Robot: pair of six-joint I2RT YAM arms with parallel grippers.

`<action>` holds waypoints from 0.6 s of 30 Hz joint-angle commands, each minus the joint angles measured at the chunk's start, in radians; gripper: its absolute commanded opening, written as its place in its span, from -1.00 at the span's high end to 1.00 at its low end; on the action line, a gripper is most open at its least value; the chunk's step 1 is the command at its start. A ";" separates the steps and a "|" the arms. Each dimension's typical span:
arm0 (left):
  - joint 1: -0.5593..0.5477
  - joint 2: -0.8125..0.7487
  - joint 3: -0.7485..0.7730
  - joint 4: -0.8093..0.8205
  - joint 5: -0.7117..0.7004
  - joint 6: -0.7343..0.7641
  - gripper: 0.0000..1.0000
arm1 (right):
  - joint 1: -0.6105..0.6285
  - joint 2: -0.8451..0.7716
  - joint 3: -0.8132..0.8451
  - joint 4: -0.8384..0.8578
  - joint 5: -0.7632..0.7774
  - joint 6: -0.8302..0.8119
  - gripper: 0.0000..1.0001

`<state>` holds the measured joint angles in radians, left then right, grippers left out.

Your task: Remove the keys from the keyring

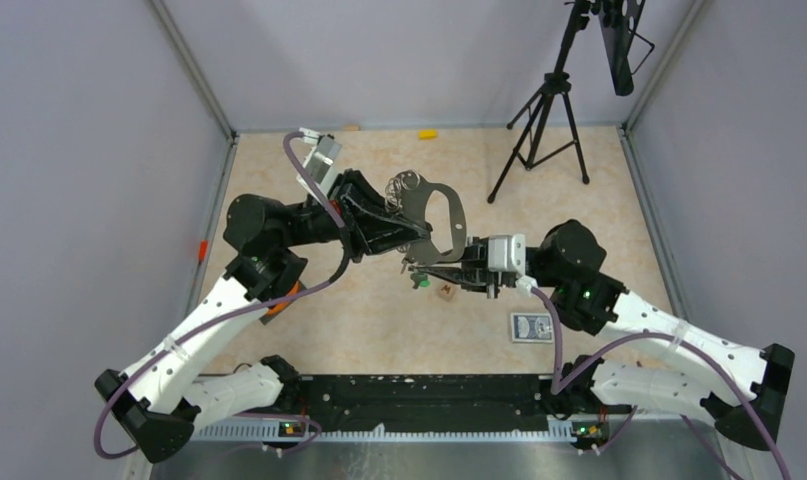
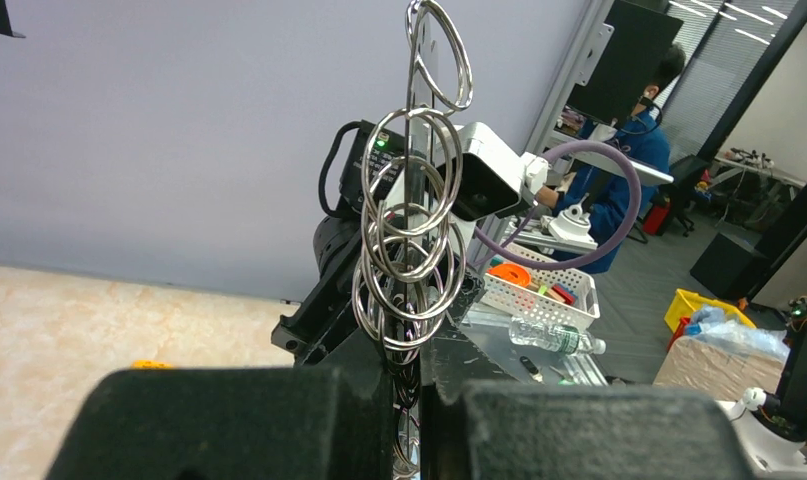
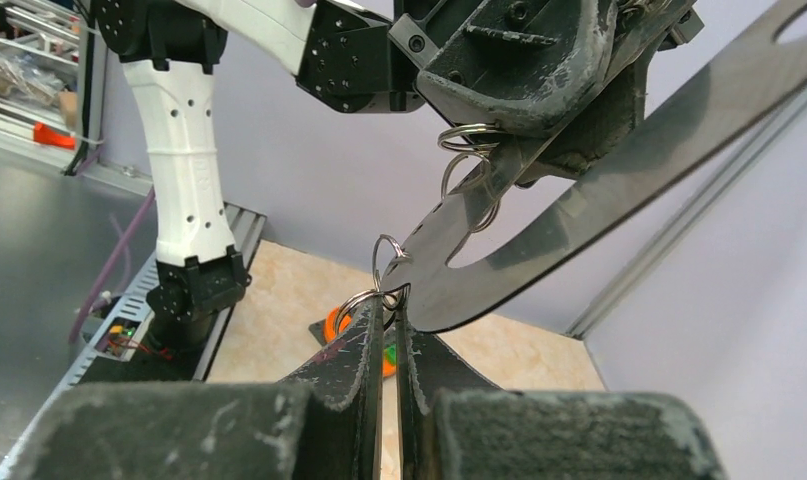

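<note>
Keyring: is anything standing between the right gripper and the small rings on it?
Nothing visible. The right gripper is shut on a small wire ring at the lower edge of the keyring, while the left gripper clamps the keyring.

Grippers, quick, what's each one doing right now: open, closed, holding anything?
Left gripper: closed on the keyring.
Right gripper: closed, pinching a small wire ring at the keyring's edge.
</note>
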<state>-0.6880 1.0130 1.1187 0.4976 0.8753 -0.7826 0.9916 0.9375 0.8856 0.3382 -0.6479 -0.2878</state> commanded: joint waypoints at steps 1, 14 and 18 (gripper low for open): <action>0.002 -0.027 0.091 0.139 -0.143 0.011 1.00 | 0.000 0.003 -0.050 -0.193 0.000 -0.035 1.00; 0.002 -0.042 0.026 0.270 -0.077 -0.036 1.00 | -0.001 -0.060 -0.116 0.097 0.021 0.167 0.97; 0.002 -0.031 0.028 0.289 -0.054 -0.056 1.00 | -0.002 -0.032 -0.076 0.108 -0.029 0.179 0.95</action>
<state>-0.6891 1.0126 1.1179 0.5861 0.8604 -0.7925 0.9916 0.8696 0.7902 0.5171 -0.5900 -0.1619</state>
